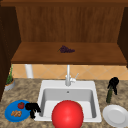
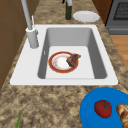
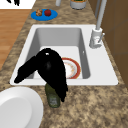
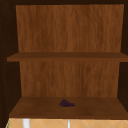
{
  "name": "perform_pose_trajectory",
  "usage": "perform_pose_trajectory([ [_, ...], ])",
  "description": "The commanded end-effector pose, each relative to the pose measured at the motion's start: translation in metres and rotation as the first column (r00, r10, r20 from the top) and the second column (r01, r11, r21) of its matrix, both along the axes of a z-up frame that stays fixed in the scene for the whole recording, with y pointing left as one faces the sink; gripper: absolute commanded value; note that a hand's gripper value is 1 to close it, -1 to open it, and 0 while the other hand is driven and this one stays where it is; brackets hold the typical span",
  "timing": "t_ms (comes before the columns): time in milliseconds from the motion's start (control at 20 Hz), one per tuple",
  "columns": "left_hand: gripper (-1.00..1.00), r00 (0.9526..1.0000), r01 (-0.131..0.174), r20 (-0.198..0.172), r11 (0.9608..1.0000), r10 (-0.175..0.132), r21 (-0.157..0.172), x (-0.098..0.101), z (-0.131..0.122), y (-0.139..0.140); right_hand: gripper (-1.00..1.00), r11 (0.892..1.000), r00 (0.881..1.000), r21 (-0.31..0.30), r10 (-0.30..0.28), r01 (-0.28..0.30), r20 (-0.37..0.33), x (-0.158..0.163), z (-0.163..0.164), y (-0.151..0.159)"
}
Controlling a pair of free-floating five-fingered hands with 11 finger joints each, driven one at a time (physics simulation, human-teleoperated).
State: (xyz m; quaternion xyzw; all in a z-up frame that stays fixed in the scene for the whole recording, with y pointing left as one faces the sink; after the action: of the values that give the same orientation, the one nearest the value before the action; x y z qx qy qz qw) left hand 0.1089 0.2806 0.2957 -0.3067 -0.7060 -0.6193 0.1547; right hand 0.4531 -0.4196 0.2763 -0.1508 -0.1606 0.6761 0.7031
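Observation:
My right hand point(image 1: 113, 83) sits on top of a dark green bottle point(image 1: 109, 95) standing on the counter right of the sink. In the right side view this hand point(image 3: 51, 70) covers the bottle point(image 3: 53, 98), fingers stretched down along its side and thumb sticking out left. The bottle point(image 2: 68, 11) also shows at the far end in the left side view. My left hand point(image 1: 32, 107) hovers between the blue plate point(image 1: 10, 112) and the sink's left rim, fingers hanging loosely and holding nothing. A tomato point(image 1: 21, 105) and bread point(image 1: 16, 113) lie on that plate.
A red-rimmed plate point(image 2: 53, 68) with a brown piece of food point(image 2: 73, 59) lies in the sink point(image 1: 47, 85). A red round shape point(image 1: 67, 115) stands at the sink's front. A white plate point(image 1: 115, 115) lies near the bottle. Grapes point(image 4: 66, 103) rest on the lower shelf. The faucet point(image 1: 68, 77) stands behind the sink.

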Motion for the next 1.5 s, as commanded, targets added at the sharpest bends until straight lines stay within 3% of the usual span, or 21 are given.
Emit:
perform_pose_trajectory([
  [0,0.0,1.0,0.0,0.0,1.0,0.0,0.0,0.0,0.0,0.0,-1.0,0.999,1.0,-0.033,0.0,0.0,0.0,0.0,0.0,0.008],
  [350,0.0,1.0,0.0,0.0,1.0,0.0,0.0,0.0,0.0,0.0,-1.0,0.999,1.0,-0.043,-0.001,0.001,0.0,-0.002,-0.001,0.016],
  [450,0.0,1.0,0.0,0.0,1.0,0.0,0.0,0.0,0.0,0.0,-1.0,0.999,0.999,-0.04,-0.01,0.011,0.037,-0.01,-0.009,0.014],
  [500,0.0,1.0,0.0,0.0,1.0,0.0,0.0,0.0,0.0,0.0,1.0,0.999,0.998,-0.036,-0.012,0.014,0.055,-0.012,-0.012,0.012],
  [550,0.0,1.0,0.0,0.0,1.0,0.0,0.0,0.0,0.0,0.0,1.0,0.999,0.996,-0.051,0.021,-0.016,0.09,-0.012,-0.02,0.014],
  [750,0.0,1.0,0.0,0.0,1.0,0.0,0.0,0.0,0.0,0.0,1.0,0.999,0.992,-0.04,0.012,-0.007,0.126,-0.012,-0.027,0.01],
  [900,0.0,1.0,0.0,0.0,1.0,0.0,0.0,0.0,0.0,0.0,1.0,1.0,0.979,-0.026,-0.006,0.012,0.202,-0.009,-0.022,0.007],
  [1150,0.0,1.0,0.0,0.0,1.0,0.0,0.0,0.0,0.0,0.0,1.0,1.0,0.957,-0.007,-0.021,0.024,0.291,-0.002,0.005,0.007],
  [1350,0.0,1.0,0.0,0.0,1.0,0.0,0.0,0.0,0.0,0.0,1.0,1.0,0.948,-0.014,-0.016,0.021,0.317,-0.01,0.034,0.004],
  [1450,0.0,1.0,0.0,0.0,1.0,0.0,0.0,0.0,0.0,0.0,1.0,0.999,0.95,-0.028,-0.014,0.024,0.313,-0.026,0.04,0.008],
])
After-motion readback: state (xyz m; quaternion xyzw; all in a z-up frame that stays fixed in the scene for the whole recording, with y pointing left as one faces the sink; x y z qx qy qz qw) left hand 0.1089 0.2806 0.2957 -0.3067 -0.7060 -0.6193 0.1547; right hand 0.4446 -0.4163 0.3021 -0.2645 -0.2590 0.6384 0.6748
